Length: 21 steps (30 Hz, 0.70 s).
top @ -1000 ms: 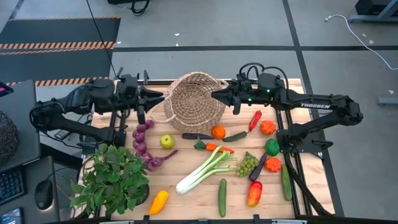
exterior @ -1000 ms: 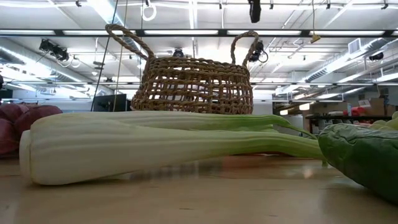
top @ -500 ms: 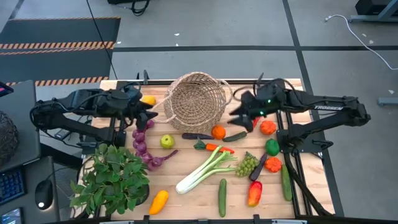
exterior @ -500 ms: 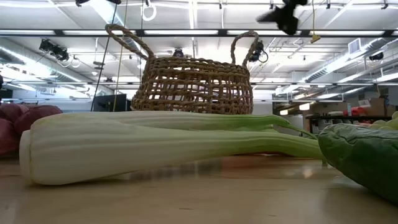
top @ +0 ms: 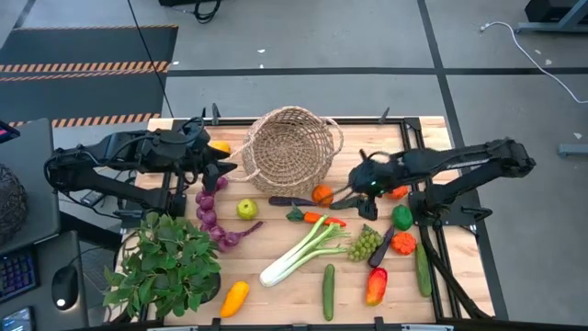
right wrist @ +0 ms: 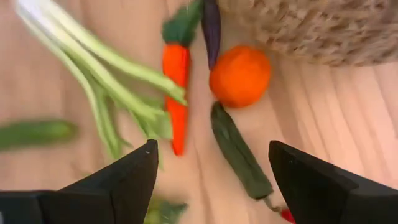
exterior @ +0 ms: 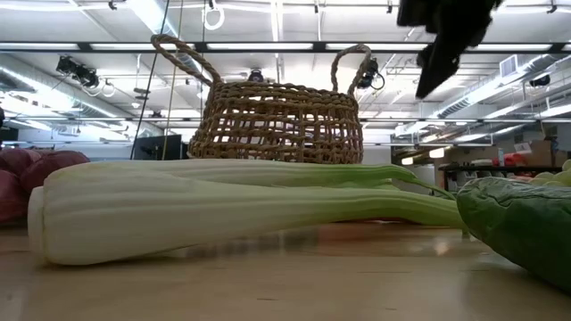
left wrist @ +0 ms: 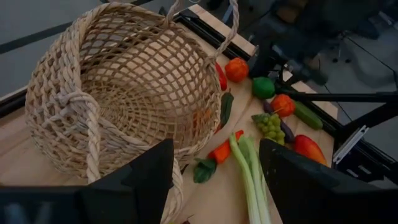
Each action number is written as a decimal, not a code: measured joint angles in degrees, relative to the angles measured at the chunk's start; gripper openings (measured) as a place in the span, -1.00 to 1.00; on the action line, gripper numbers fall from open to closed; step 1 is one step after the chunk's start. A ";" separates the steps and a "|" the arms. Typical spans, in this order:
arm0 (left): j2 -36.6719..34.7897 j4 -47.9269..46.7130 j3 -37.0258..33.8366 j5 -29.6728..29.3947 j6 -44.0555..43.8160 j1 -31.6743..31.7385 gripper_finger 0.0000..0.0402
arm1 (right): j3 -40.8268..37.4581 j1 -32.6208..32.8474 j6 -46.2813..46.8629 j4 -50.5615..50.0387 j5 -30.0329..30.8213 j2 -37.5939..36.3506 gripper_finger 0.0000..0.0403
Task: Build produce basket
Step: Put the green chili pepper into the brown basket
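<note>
The tan woven basket [top: 291, 147] stands upright on the wooden table at the far middle, also seen in the low view [exterior: 278, 125]. Produce lies loose near it: an orange [top: 322, 195], a small dark cucumber [top: 347, 201], a carrot [top: 322, 219], a leek [top: 303, 250], grapes [top: 365, 243], a green apple [top: 246, 209] and a purple string [top: 211, 216]. My left gripper [top: 225, 168] hovers open beside the basket's left side [left wrist: 124, 93]. My right gripper [top: 344, 190] hangs open, pointing steeply down above the orange [right wrist: 240, 76] and the small cucumber [right wrist: 239, 152].
A leafy potted plant [top: 165, 262] stands at the near left corner. Peppers [top: 401, 217], a long cucumber [top: 328, 291] and a yellow squash [top: 233, 298] lie along the right and near parts of the table. A dark mesh ball [top: 9, 202] sits off the table's left.
My right gripper has left the basket's right rim, swung toward the near edge, sunk and tipped steeply down over the orange; in the low view it has come down into the picture. My left gripper has tipped down beside the basket's left side. The basket has stayed put.
</note>
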 joint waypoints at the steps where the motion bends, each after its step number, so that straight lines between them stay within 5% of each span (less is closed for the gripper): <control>1: 0.00 0.00 0.00 0.00 0.02 0.00 0.22 | -0.45 0.02 -1.08 -0.15 -0.03 1.44 0.54; 9: -0.02 0.79 0.00 0.09 -1.84 -0.36 0.16 | -4.75 -1.00 -2.23 -0.15 -1.86 9.62 0.53; 21: -0.02 0.78 0.00 0.13 -2.93 -0.85 0.15 | -15.87 -8.68 -10.68 10.56 -4.99 10.98 0.53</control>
